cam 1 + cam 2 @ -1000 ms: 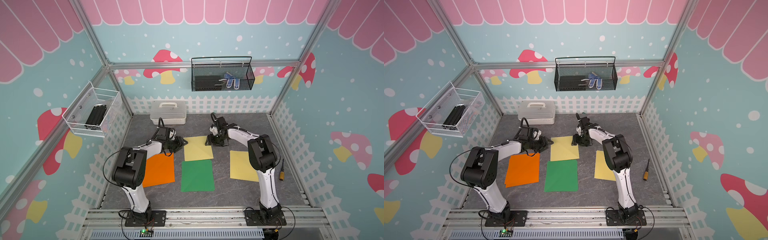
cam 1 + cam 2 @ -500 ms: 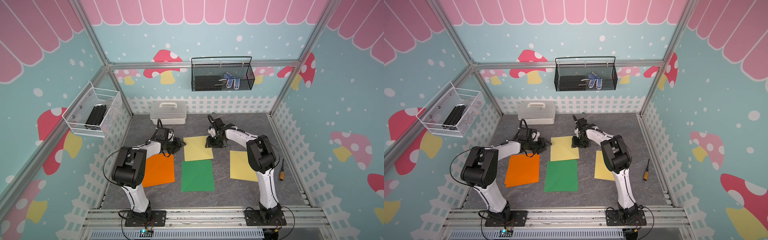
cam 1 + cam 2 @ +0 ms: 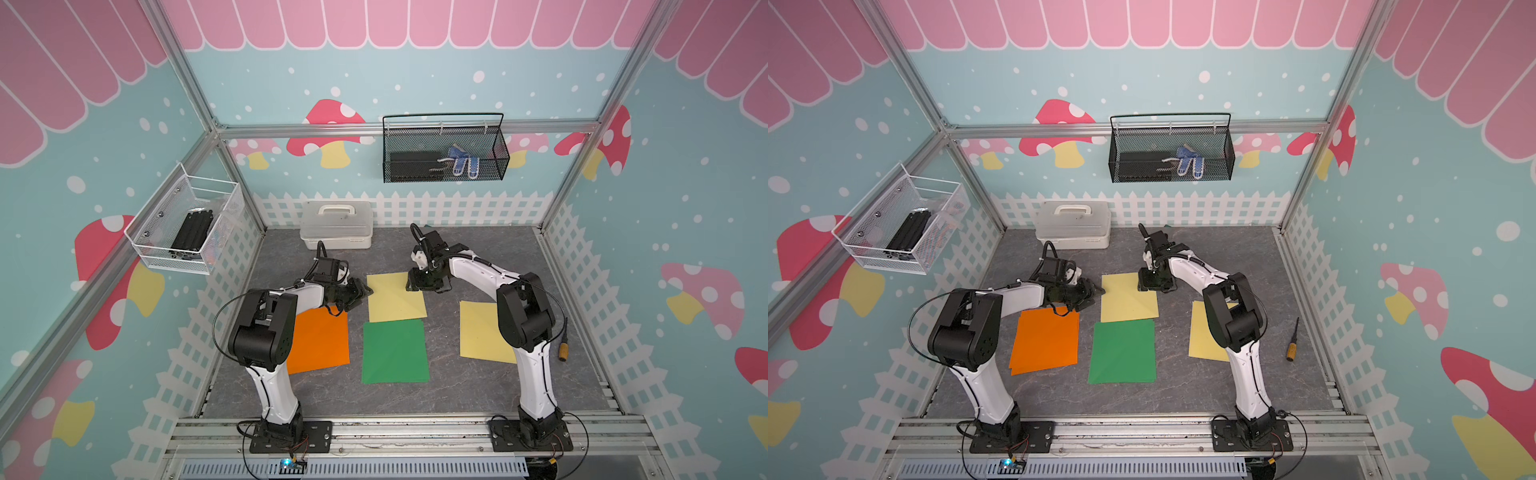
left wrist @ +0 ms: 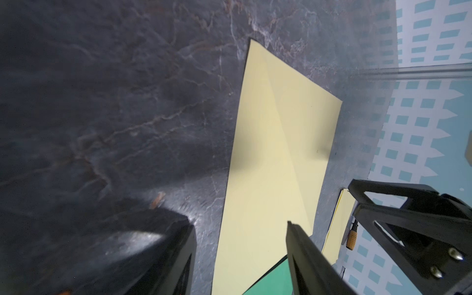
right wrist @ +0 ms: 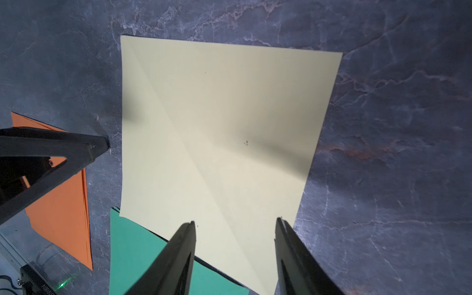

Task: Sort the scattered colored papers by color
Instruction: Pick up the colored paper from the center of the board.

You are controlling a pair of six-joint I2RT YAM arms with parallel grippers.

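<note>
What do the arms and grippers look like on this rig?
The left arm and right arm match: white links, bulky black joint housings, thin black cables looping alongside. The left gripper and right gripper have slim black fingers with triangular cut-outs.

Robot test cell, lab type, dressed like a toy set. Aluminium frame (image 3: 190,83) carries printed walls (image 3: 415,75): mushrooms, picket fence, pink awning. Left arm (image 3: 266,328) and right arm (image 3: 525,320) bolted to a front rail (image 3: 415,434). Black wire basket (image 3: 492,166), white wire basket (image 3: 226,232) hung up. Stone-look floor mat (image 3: 457,395).
</note>
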